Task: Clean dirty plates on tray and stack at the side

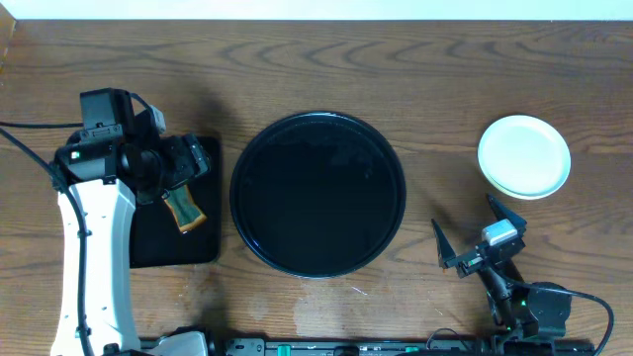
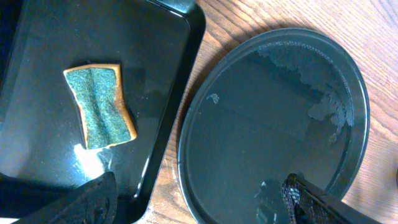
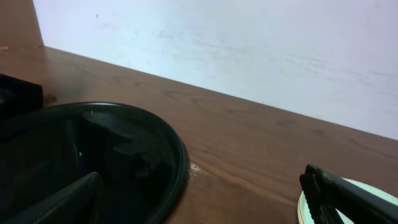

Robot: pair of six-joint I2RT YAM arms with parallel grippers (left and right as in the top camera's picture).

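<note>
The large round black tray (image 1: 317, 193) sits mid-table with no plates on it; it also shows in the left wrist view (image 2: 273, 124) and the right wrist view (image 3: 93, 162). The plates (image 1: 524, 156) stand stacked at the right side of the table, a pale one on top; their edge shows in the right wrist view (image 3: 305, 208). My left gripper (image 1: 183, 163) is open and empty above the rectangular tray; its jaws (image 2: 199, 202) straddle both trays' edges. My right gripper (image 1: 475, 235) is open and empty, well above the table between the round tray and the stack.
A smaller rectangular black tray (image 1: 158, 242) lies at the left with a green-and-orange sponge (image 1: 185, 208) on it, seen also in the left wrist view (image 2: 99, 106). A white wall (image 3: 249, 50) bounds the far table edge.
</note>
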